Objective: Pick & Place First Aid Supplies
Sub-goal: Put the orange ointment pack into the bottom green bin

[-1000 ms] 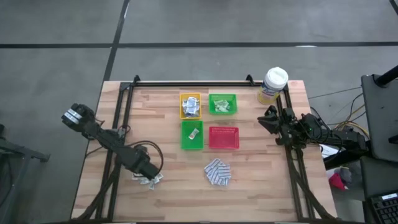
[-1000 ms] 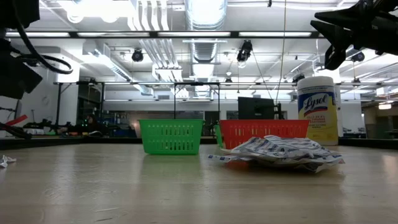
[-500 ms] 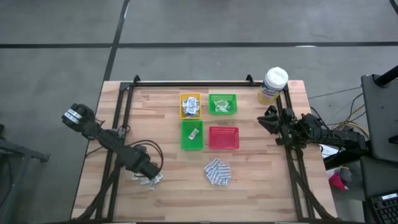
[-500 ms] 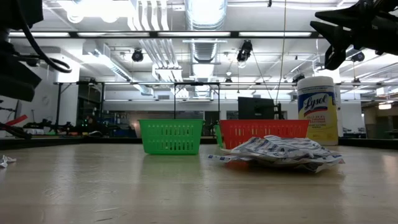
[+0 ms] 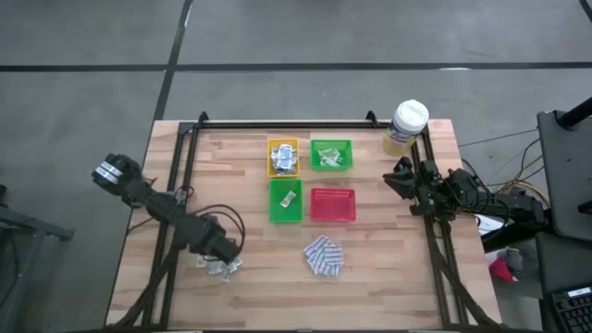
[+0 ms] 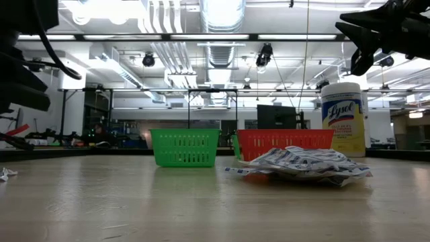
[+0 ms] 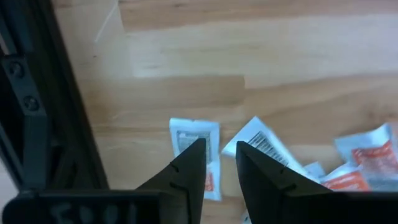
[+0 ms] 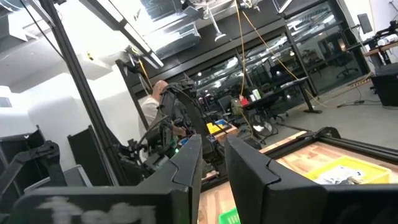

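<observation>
A small heap of white sachets (image 5: 219, 267) lies on the wooden table at the near left. Some of these sachets (image 7: 194, 142) carry red print. My left gripper (image 7: 221, 152) points down just over them, open by a narrow gap that shows parts of sachets and bare wood. A second pile, blue-and-white pads (image 5: 324, 256), lies near the table's middle and shows in the low view as a flat pile (image 6: 302, 163). My right gripper (image 8: 212, 149) waits raised at the table's right edge, slightly open, with nothing between its fingers.
Four small trays stand mid-table: yellow (image 5: 283, 157) and green (image 5: 331, 154) behind, both holding packets, then green (image 5: 286, 201) with one packet and red (image 5: 332, 204) in front. A yellow canister (image 5: 408, 125) stands at the far right corner. Bare wood lies along the near edge.
My left gripper has rolled about its own pointing line while staying over the white sachets. The sachets, the pads and the trays have not moved.
</observation>
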Motion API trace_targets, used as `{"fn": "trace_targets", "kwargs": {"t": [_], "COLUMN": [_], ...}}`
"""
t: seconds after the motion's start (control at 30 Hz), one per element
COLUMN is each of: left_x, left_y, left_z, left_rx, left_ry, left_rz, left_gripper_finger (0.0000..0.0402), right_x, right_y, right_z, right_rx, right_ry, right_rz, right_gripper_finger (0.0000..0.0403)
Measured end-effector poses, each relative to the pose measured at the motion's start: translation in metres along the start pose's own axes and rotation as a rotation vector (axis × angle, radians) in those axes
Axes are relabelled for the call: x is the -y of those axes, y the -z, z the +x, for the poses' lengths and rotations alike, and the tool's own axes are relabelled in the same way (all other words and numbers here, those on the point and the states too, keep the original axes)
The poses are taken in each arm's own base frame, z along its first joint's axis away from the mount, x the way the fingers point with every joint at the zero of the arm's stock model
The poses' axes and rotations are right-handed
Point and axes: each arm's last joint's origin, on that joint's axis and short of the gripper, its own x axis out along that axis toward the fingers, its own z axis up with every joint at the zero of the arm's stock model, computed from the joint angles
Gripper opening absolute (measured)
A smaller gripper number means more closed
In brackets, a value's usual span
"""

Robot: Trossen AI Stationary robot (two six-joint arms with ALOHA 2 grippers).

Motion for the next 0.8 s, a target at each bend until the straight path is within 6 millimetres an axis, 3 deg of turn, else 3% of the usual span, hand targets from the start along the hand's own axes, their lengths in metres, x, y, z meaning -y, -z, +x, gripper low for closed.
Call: {"fn": "trace_targets", "kwargs": {"t": [0.33, 0.8], "left_x": [0.001, 0.001], "left_y": [-0.006, -0.007], "left_z": [0.011, 0.013], "left_rx": [-0.089, -0.095], "left_ry": [-0.011, -0.011], "left_rz": [-0.064, -0.136], "left_gripper_finger": [0.0104, 0.0104], "right_x": [0.000, 0.001], "right_y": [0.000, 0.000], "right_z": [0.000, 0.000], "right_rx": [0.000, 0.010], "right_ry": [-0.001, 0.022], "right_rz": [0.002, -0.004], "right_gripper_finger": [0.0082, 0.0070]}}
